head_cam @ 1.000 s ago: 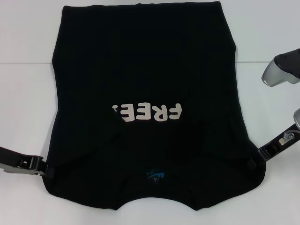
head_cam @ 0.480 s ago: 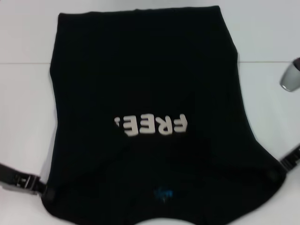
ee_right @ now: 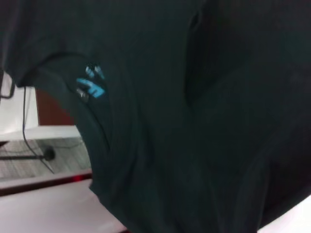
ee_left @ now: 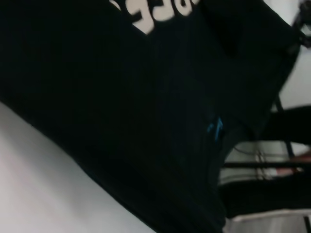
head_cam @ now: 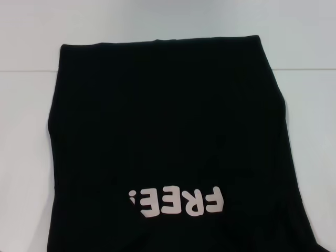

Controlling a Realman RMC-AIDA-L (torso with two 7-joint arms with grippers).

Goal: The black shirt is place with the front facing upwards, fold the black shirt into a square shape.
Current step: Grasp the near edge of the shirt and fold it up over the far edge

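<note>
Black shirt (head_cam: pixel 168 131) covers the white table (head_cam: pixel 26 131); the right jaws are closed on it, the left jaws' state cannot be told.

This looks like a lab or test room rather than a home. The tabletop (head_cam: pixel 26 131) is plain white and bare apart from the shirt (head_cam: pixel 168 115), with a faint seam running across it. Past the cloth in the right wrist view are a grey floor (ee_right: pixel 29 162), a thin black cable (ee_right: pixel 23 131) and a reddish-brown panel (ee_right: pixel 51 109). The left wrist view shows dark metal bars (ee_left: pixel 262 165) like a frame.
</note>
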